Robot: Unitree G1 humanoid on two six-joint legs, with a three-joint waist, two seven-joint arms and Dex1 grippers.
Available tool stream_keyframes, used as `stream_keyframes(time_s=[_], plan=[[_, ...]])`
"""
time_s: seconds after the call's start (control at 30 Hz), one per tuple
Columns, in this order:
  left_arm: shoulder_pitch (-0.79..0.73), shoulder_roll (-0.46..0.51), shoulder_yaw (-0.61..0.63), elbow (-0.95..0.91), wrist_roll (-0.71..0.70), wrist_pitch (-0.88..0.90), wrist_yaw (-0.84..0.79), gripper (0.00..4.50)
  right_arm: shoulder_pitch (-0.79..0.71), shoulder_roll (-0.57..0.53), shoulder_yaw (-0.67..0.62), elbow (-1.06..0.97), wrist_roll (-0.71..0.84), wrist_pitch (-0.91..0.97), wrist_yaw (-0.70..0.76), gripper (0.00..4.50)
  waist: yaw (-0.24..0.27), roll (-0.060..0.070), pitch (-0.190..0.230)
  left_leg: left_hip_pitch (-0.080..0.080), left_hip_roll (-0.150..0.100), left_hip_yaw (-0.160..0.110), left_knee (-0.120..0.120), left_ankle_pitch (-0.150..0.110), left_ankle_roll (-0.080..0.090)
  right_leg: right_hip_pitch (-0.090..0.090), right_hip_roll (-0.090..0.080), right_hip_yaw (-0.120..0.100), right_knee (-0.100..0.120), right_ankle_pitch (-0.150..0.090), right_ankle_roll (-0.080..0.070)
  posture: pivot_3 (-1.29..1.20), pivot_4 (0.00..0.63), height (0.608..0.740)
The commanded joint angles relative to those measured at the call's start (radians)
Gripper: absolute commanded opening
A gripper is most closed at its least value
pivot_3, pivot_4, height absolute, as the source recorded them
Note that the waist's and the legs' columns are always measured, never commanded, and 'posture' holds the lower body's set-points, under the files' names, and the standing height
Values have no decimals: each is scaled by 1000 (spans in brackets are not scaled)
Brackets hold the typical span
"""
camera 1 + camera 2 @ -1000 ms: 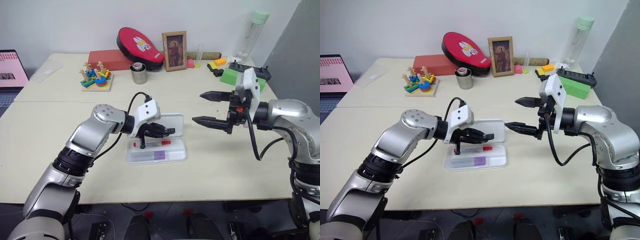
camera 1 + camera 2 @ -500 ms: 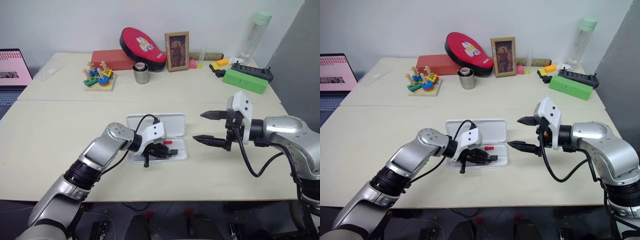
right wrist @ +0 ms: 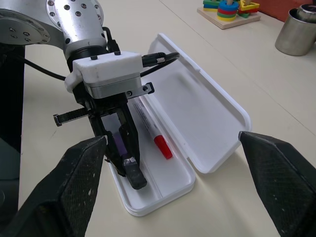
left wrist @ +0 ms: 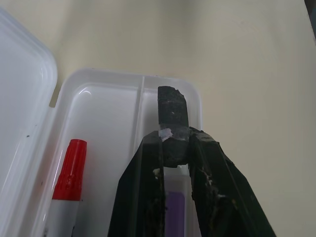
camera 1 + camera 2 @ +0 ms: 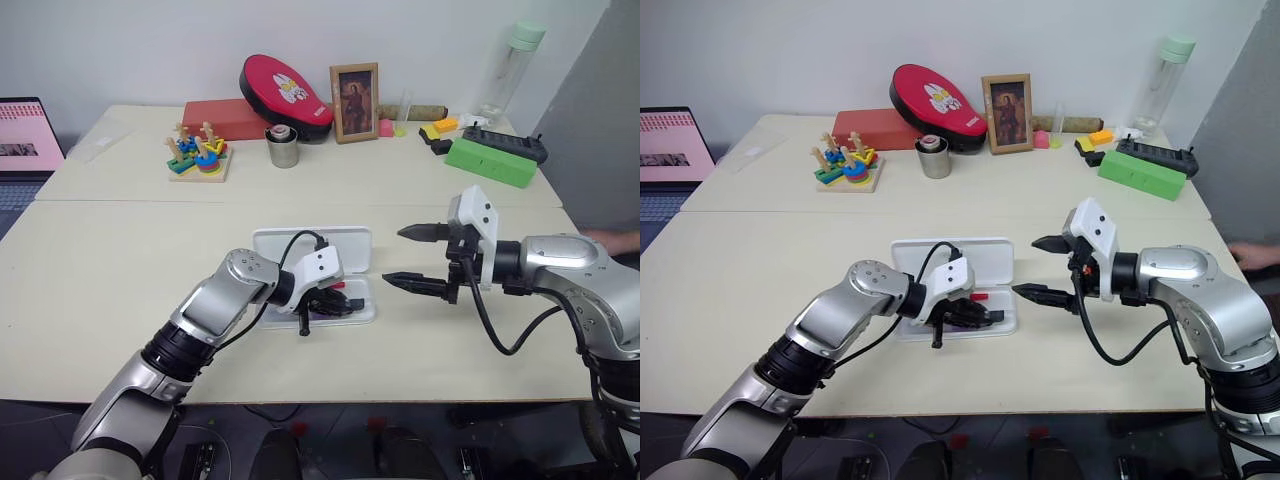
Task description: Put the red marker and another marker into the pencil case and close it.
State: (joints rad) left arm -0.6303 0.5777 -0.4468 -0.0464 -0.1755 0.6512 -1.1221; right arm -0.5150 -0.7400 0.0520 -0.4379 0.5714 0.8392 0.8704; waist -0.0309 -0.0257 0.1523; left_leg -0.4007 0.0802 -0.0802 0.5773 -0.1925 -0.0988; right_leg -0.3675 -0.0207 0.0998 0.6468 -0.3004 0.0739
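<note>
The pencil case [image 3: 207, 123] lies open on the table [image 5: 120, 250], lid folded flat away from the robot. The red marker [image 3: 150, 129] already rests in the tray's long compartment beside the hinge. The lavender marker [image 4: 176, 213] lies in the adjacent compartment, its purple section visible beneath the left gripper [image 4: 173, 140].

The left gripper sits low inside the tray with its fingers drawn together on a short dark cylinder, which projects past the fingertips. Whether this piece belongs to the lavender marker cannot be told.

The right gripper [image 5: 422, 258] hovers just beside the case's right end, jaws spread wide with nothing between them.

Status: both markers appear to be inside the case. Remaining, by my reading: release or seat the dark piece, withdraw the left gripper, swing the lid over, and press it shut.
</note>
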Motion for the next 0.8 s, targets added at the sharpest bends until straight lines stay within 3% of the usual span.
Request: stream_keyframes(time_s=[0.03, 0.07, 0.13, 0.17, 0.63, 0.7, 0.8], plan=[[-22, -15, 6, -25, 0, 2, 0, 405, -3, -2, -14, -32, 6, -13, -6, 4500, 0, 0, 0, 0, 0, 0, 0, 0, 0, 0, 0, 0, 0, 0, 0, 0, 150, 740], [-24, -17, 9, -26, -3, 4, -1, 405, -3, -3, -14, -32, 6, -13, -6, 4500, 0, 0, 0, 0, 0, 0, 0, 0, 0, 0, 0, 0, 0, 0, 0, 0, 150, 740], [-26, -22, 13, -29, -9, 11, -4, 1097, -3, -2, -15, -31, 8, -12, -8, 4500, 0, 0, 0, 0, 0, 0, 0, 0, 0, 0, 0, 0, 0, 0, 0, 0, 150, 740], [-27, -23, 14, -30, -10, 13, -4, 1120, -3, -2, -16, -32, 9, -11, -8, 4500, 0, 0, 0, 0, 0, 0, 0, 0, 0, 0, 0, 0, 0, 0, 0, 0, 150, 740], [-36, -47, 69, -46, -48, 40, 16, 4203, -11, -2, -20, -23, 10, -16, -6, 4500, 0, 0, 0, 0, 0, 0, 0, 0, 0, 0, 0, 0, 0, 0, 0, 0, 150, 740], [-36, -60, 121, -60, -81, 51, 38, 4476, -19, -4, -23, -19, 14, -16, 0, 4500, 0, 0, 0, 0, 0, 0, 0, 0, 0, 0, 0, 0, 0, 0, 0, 0, 150, 740], [-29, -89, 232, -75, -136, 67, 104, 4476, -46, -9, -27, -2, 22, -17, 19, 4500, 0, 0, 0, 0, 0, 0, 0, 0, 0, 0, 0, 0, 0, 0, 0, 0, 150, 740]])
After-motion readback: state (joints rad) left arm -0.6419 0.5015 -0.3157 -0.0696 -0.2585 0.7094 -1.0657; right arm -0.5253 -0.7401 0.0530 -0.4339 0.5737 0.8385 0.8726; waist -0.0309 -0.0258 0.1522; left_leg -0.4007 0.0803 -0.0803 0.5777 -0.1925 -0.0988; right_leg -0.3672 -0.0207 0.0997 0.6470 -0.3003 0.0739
